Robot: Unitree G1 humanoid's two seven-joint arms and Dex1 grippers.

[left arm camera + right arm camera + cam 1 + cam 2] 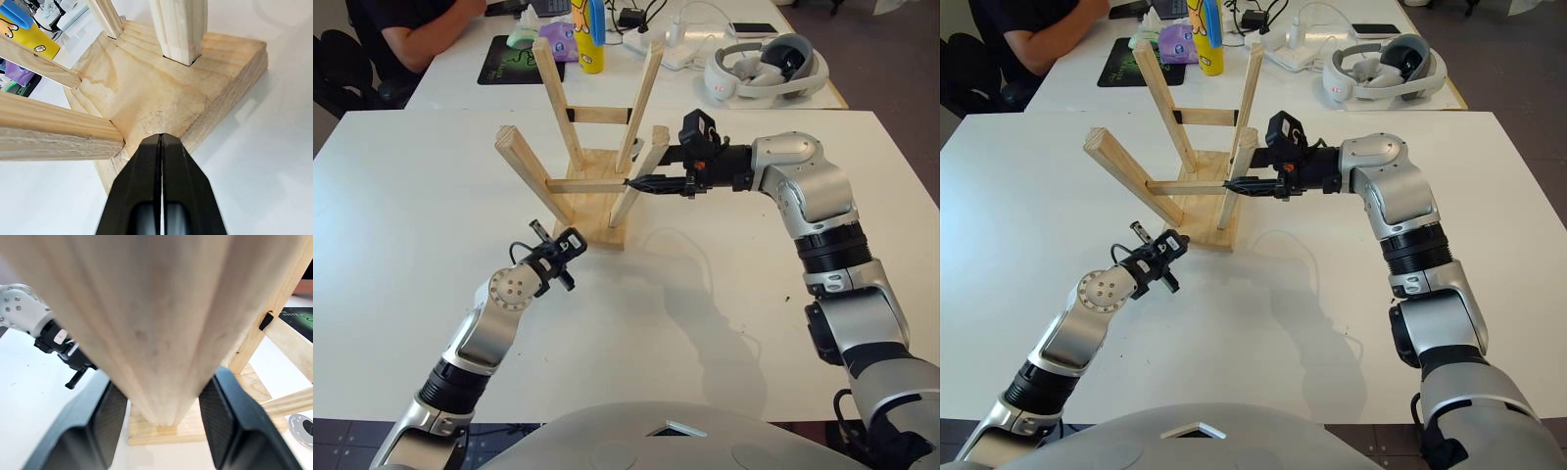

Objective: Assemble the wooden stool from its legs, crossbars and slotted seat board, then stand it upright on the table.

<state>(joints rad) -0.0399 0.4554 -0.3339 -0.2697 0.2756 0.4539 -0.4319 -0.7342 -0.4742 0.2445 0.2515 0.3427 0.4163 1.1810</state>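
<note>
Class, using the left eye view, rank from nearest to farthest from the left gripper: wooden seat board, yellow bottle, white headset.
1. Wooden seat board, just ahead of left gripper.
2. Yellow bottle, back table.
3. White headset, back table, right.

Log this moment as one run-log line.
stool: inverted, seat board on table | right gripper: jaws shut on leg | left gripper: jaws shut, at seat board corner | upright: not yet

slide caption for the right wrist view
Right tool clamped on a leg slotted into the seat board, left tool beyond.
</note>
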